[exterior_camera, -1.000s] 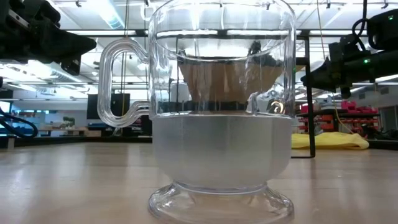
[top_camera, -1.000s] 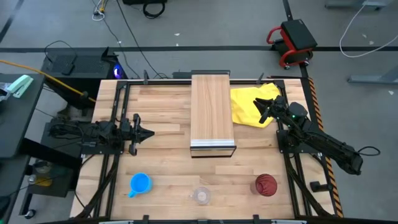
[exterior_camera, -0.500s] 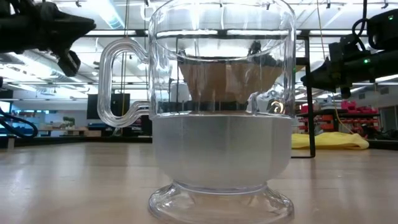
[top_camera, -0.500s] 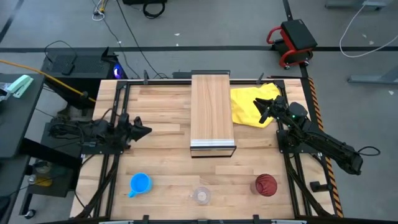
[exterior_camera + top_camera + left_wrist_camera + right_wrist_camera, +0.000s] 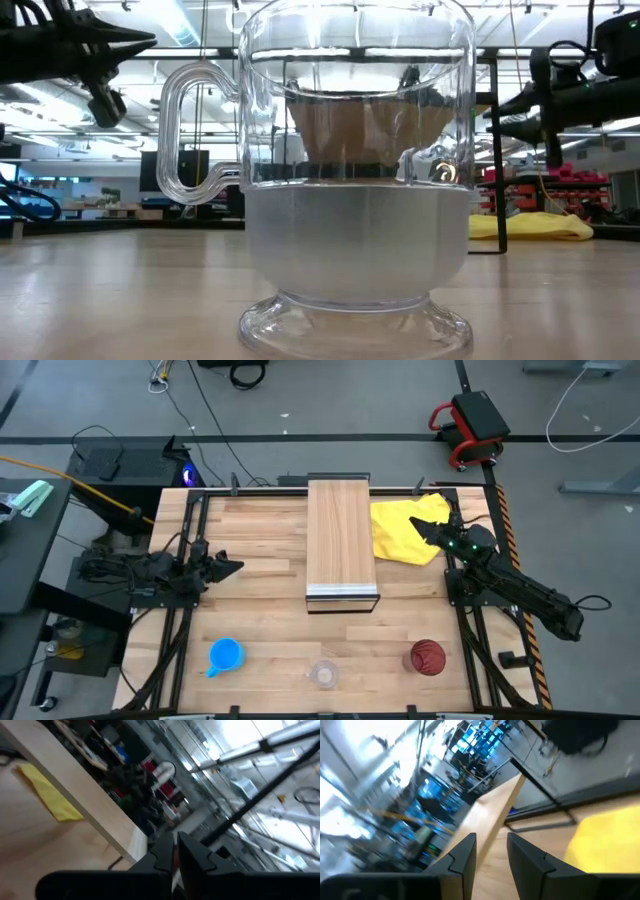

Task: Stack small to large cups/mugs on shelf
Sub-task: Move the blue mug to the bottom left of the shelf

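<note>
The small clear glass cup (image 5: 323,674) stands on its foot near the table's near edge and fills the low view (image 5: 355,180). To its left stands the blue mug (image 5: 226,656), to its right the dark red tumbler (image 5: 427,657). The light-wood shelf (image 5: 341,545) stands mid-table on its dark frame. My left gripper (image 5: 236,566) (image 5: 175,854) hovers left of the shelf, raised, shut on nothing. My right gripper (image 5: 422,529) (image 5: 491,851) hovers over the yellow cloth right of the shelf, its fingers slightly apart and holding nothing.
A crumpled yellow cloth (image 5: 404,526) lies at the table's far right, beside the shelf. Dark metal rails (image 5: 184,550) run along the left and right sides of the table. Bare wood lies between the shelf's near end and the row of cups.
My left gripper has turned about its long axis and risen slightly. My right gripper has also rolled about its axis over the yellow cloth. The cups and the shelf have stayed put.
</note>
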`<state>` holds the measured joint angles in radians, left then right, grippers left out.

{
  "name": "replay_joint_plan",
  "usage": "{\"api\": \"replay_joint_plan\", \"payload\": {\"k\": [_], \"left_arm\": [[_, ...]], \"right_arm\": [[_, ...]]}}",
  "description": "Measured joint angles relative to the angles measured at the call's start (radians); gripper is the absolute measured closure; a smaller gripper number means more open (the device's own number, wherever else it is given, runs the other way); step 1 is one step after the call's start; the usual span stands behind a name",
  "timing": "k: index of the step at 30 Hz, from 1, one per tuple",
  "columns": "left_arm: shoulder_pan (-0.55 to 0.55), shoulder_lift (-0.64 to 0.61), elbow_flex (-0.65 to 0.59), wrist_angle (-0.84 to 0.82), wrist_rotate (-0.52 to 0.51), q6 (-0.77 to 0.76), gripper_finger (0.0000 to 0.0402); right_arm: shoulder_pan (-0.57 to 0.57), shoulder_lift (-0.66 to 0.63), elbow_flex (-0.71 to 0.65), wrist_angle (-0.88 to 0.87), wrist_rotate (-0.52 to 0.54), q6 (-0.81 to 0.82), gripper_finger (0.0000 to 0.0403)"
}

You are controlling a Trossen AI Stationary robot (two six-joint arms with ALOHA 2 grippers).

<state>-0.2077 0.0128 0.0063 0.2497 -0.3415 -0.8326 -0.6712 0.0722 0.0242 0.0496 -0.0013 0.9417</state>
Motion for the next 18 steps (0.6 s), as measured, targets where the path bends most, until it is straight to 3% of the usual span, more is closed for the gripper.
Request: {"api": "replay_joint_plan", "payload": {"k": [4, 8, 13, 18], "left_arm": [[0.000, 0.000, 0.000, 0.122, -0.044, 0.053, 0.0369], [0.000, 0.001, 0.027, 0.282, -0.048, 0.195, 0.0376], [-0.002, 0.030, 0.178, 0.256, -0.048, 0.319, 0.0381], [-0.016, 0.175, 0.383, 0.096, -0.048, 0.421, 0.0383]], "right_arm": [[0.001, 0.000, 0.000, 0.013, 0.011, 0.113, 0.0286], [0.002, 0.000, 0.000, 0.133, -0.007, 0.213, 0.0286], [0.002, 0.000, 0.000, 0.544, -0.111, 0.178, 0.0286], [0.002, 0.000, 0.000, 0.971, -0.161, 0.142, 0.0286]]}}
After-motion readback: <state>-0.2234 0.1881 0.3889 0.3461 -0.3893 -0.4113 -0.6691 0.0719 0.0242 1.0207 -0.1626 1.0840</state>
